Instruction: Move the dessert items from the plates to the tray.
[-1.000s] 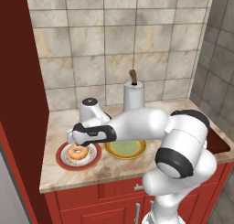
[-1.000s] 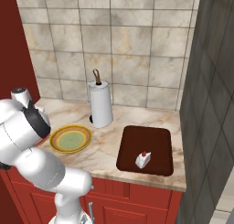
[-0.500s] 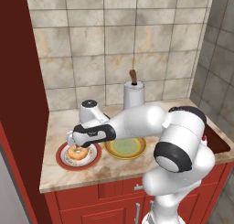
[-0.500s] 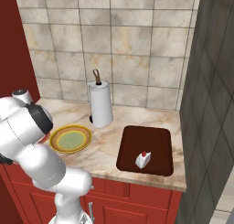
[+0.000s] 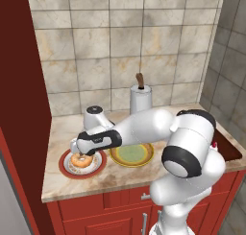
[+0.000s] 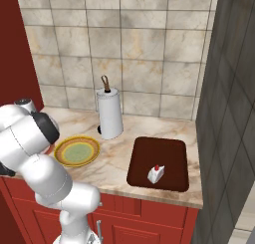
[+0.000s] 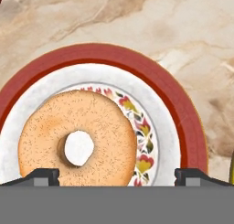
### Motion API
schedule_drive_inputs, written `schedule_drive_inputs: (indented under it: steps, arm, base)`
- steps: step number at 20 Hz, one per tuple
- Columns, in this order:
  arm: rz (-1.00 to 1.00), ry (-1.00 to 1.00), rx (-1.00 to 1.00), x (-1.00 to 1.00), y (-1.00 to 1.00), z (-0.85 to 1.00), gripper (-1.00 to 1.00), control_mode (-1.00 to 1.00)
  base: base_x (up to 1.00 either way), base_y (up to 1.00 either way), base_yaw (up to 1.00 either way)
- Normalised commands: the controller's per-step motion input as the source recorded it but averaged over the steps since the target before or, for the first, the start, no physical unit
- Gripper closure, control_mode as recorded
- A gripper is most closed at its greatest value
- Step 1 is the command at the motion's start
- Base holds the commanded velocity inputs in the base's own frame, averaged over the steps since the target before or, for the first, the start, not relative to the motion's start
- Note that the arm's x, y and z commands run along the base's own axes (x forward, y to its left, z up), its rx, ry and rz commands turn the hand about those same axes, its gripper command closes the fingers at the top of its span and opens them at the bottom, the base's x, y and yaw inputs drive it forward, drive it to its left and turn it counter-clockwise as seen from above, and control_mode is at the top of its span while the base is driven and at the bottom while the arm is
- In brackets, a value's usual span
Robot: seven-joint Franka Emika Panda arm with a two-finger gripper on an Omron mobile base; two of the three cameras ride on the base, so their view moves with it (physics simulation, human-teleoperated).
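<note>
The orange-brown ring donut (image 7: 75, 138) lies on the red-rimmed plate (image 7: 183, 122), left of the plate's middle. My gripper (image 7: 117, 177) hangs open just above it, one fingertip (image 7: 43, 176) by the donut's near edge and the other out over the plate's rim. From the left base view the gripper (image 5: 82, 154) sits low over the donut (image 5: 78, 161) on that plate (image 5: 65, 164). Beside it the yellow-rimmed plate (image 5: 132, 154) (image 6: 77, 151) carries nothing. The white cake wedge (image 6: 156, 174) with its red topping rests on the dark reddish-brown tray (image 6: 159, 151).
A white paper-towel roll (image 6: 110, 113) on a stand stands at the back between the yellow plate and the tray. A white rounded part of my own arm sits just behind the red-rimmed plate. A red wall panel (image 5: 19, 85) closes the counter's left end.
The hand has dropped a little lower over the red-rimmed plate, closing in on the donut. The cake wedge and both plates have stayed put.
</note>
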Motion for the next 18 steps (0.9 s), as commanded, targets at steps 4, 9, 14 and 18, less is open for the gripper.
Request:
schedule_drive_inputs:
  steps: [4, 9, 14, 18]
  arm:
    - [0.00, 0.00, 0.01, 0.00, 0.00, -0.03, -1.00, -1.00]
    - [0.01, 0.00, 0.00, 0.00, -0.13, -0.07, -1.00, -1.00]
    - [0.00, 0.00, 0.00, 0.00, -0.16, -0.09, -1.00, -1.00]
    - [0.00, 0.00, 0.00, 0.00, 0.00, -0.18, -1.00, -1.00]
  base:
    - [0.00, 0.00, 0.00]
    - [0.00, 0.00, 0.00]
    - [0.00, 0.00, 0.00]
    - [0.00, 0.00, 0.00]
